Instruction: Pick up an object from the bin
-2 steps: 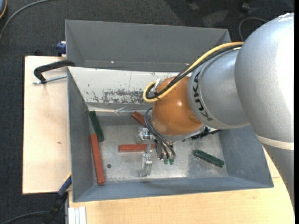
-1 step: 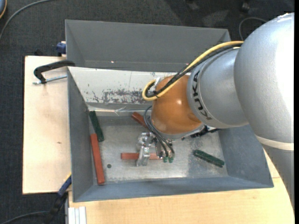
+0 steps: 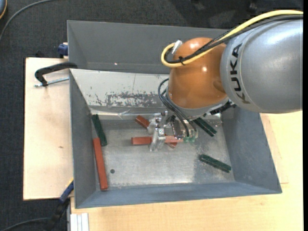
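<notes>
My gripper (image 3: 162, 131) is low over the middle of the bin floor, under the orange wrist cover. A small red-brown block (image 3: 141, 141) lies flat just left of it. A short reddish piece (image 3: 171, 139) sits right at the gripper's lower end; I cannot tell if it is gripped. Another red-brown piece (image 3: 142, 121) lies tilted to the upper left. A small green thing (image 3: 190, 137) shows at the gripper's right side, partly hidden.
A dark green stick (image 3: 215, 162) lies on the floor at the right front, and another dark green stick (image 3: 207, 127) under the arm. Against the left wall lie a dark green stick (image 3: 99, 129) and a long red stick (image 3: 100, 163).
</notes>
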### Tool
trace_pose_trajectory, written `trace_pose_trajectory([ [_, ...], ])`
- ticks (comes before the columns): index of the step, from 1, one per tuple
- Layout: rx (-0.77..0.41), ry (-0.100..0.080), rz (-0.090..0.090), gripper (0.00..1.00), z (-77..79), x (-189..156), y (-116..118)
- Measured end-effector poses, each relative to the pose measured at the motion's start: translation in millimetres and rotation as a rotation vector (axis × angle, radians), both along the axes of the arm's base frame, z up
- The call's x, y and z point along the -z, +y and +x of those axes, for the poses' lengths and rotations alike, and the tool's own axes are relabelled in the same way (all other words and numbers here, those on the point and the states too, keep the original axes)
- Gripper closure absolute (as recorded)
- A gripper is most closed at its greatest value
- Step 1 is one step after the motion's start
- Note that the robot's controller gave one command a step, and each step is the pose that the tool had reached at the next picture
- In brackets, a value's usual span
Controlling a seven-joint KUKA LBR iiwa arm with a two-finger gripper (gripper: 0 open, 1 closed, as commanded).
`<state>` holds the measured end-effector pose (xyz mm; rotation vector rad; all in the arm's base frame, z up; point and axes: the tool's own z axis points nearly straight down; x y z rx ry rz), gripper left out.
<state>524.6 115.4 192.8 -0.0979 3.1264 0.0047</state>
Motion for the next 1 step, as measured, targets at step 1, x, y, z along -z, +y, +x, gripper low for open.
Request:
trace_pose_trajectory([
  [1, 0.006, -0.003, 0.002, 1.00, 42.1, -61.4, 31.8],
])
